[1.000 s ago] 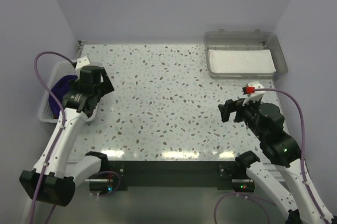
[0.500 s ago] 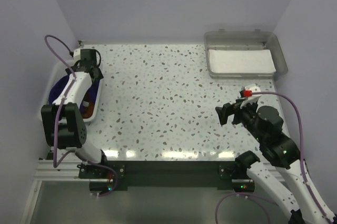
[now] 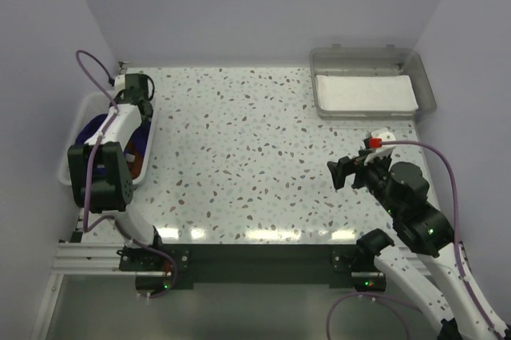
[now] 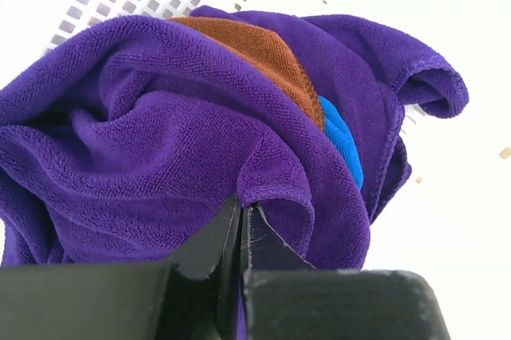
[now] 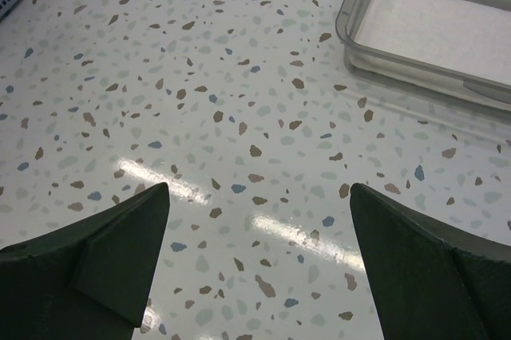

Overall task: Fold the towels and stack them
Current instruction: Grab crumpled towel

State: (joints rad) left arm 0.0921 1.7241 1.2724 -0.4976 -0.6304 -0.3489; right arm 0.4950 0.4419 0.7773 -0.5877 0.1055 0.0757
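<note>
The towels lie crumpled in a white perforated basket (image 3: pixel 80 116) at the table's left edge. A deep purple towel (image 4: pixel 160 132) is on top, with a rust-brown towel (image 4: pixel 267 53) and a royal blue towel (image 4: pixel 343 144) tucked into its folds. My left gripper (image 4: pixel 241 206) reaches down into the basket, and its jaws are shut on a raised fold of the purple towel. In the top view the left gripper (image 3: pixel 134 112) sits at the basket's far right corner. My right gripper (image 5: pixel 259 196) hovers open over bare table at the right, also seen in the top view (image 3: pixel 342 172).
A clear grey tray (image 3: pixel 423 77) lined with a flat white sheet (image 3: pixel 363 92) stands at the back right, and its corner (image 5: pixel 359 17) lies ahead of my right gripper. Speckled tabletop (image 3: pixel 255 148) spreads between basket and tray.
My left arm has swung from beside the basket to over it and reached down inside. Its jaws went from open to shut on the purple towel. The right arm barely moved.
</note>
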